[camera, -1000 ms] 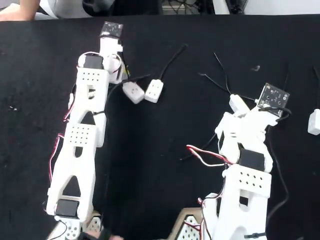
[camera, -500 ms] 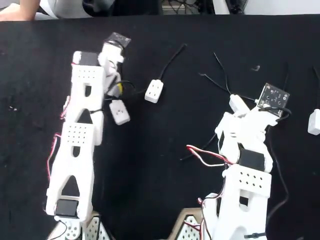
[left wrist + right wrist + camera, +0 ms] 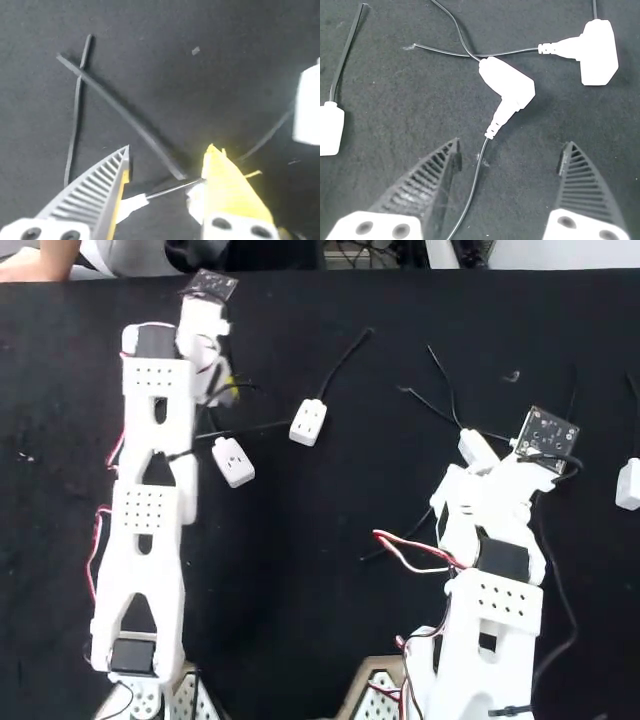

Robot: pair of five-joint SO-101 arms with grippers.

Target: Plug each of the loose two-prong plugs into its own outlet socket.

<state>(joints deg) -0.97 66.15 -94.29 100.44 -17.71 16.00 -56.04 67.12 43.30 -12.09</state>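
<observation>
Two white outlet sockets lie on the black table, one (image 3: 233,461) beside my left arm and one (image 3: 308,421) further right. My left gripper (image 3: 222,380) (image 3: 168,147) is open over the white ends of a plug and a socket; a thick black cord (image 3: 125,117) and a thin wire (image 3: 172,189) cross between its fingers. My right gripper (image 3: 511,144) (image 3: 478,452) is open just short of a white angled two-prong plug (image 3: 510,87), whose cord runs back between the fingers. A second white plug (image 3: 597,50) lies beyond it.
Another white piece (image 3: 330,127) on a cord lies to one side of the right gripper. A white block (image 3: 628,485) sits at the table's right edge. Loose black wires (image 3: 440,400) trail across the cloth between the arms.
My left arm has swung left and toward the far edge. The socket that lay beside the other one slid left and nearer. The right arm has not moved.
</observation>
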